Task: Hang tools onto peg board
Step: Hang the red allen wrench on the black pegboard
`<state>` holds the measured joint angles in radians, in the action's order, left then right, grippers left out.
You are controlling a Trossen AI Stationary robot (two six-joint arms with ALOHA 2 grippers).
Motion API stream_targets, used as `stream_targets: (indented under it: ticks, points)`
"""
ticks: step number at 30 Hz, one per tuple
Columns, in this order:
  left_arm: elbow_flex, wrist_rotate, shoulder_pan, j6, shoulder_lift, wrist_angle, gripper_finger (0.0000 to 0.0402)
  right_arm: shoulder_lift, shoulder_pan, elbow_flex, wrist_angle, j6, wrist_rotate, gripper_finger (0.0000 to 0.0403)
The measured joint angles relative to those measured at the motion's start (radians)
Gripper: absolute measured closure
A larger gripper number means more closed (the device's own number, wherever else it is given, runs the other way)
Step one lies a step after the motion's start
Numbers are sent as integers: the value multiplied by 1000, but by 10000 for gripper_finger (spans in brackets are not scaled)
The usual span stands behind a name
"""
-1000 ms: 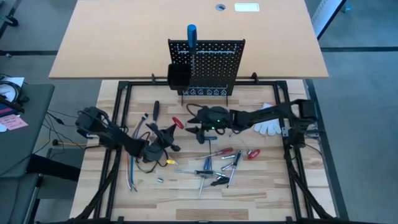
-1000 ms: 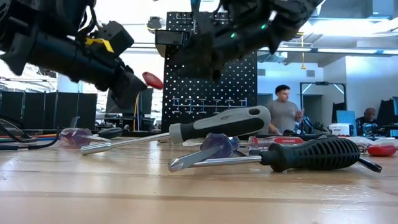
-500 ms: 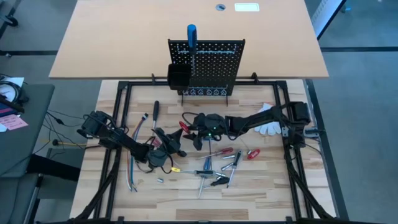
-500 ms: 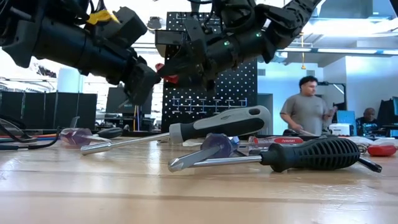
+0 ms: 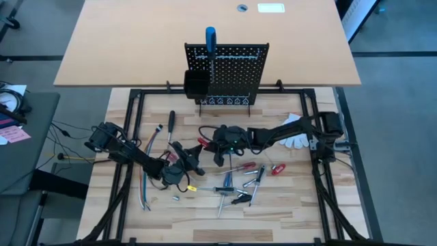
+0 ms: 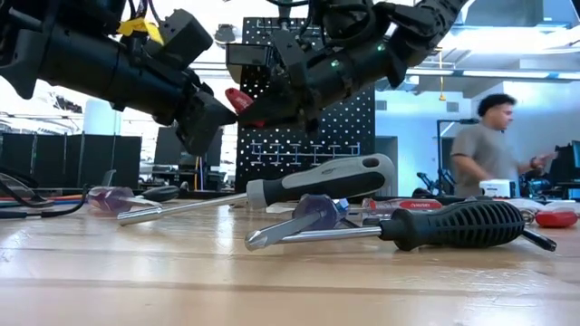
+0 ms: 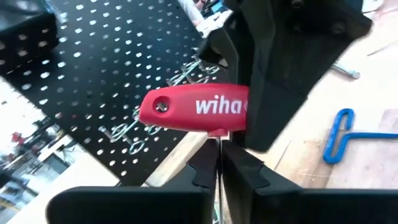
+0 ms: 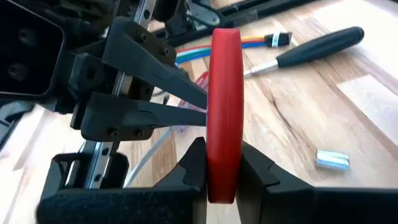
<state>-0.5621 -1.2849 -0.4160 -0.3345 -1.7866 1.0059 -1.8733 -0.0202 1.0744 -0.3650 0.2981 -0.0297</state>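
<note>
Left wrist view reads "wiha" in white on the red T-handle tool [image 7: 196, 110]. The left end effector [image 7: 219, 163] is closed on its thin shaft below the handle, while the right end effector [image 8: 222, 163] is clamped on the red handle itself. Both meet above the wooden surface [image 5: 287, 195], just in front of the peg board [image 5: 227, 73]. Loose screwdrivers [image 6: 317, 186] lie nearby; a blue T-key [image 7: 345, 134] rests beyond.
</note>
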Motion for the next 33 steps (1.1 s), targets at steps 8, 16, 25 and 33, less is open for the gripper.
stream_targets:
  ticks: [8,16,25,33]
  points:
    - [0,-61,-13,8,28,-2,248,215,-6,0,377,-21,-171,353]
    - [0,-52,-61,42,69,-6,193,475,-87,104,886,-12,-323,353]
    - [0,25,-63,181,68,-139,192,488,-354,232,1113,-121,-233,353]
    - [0,27,-63,284,68,-234,192,400,-448,232,1161,-175,-165,353]
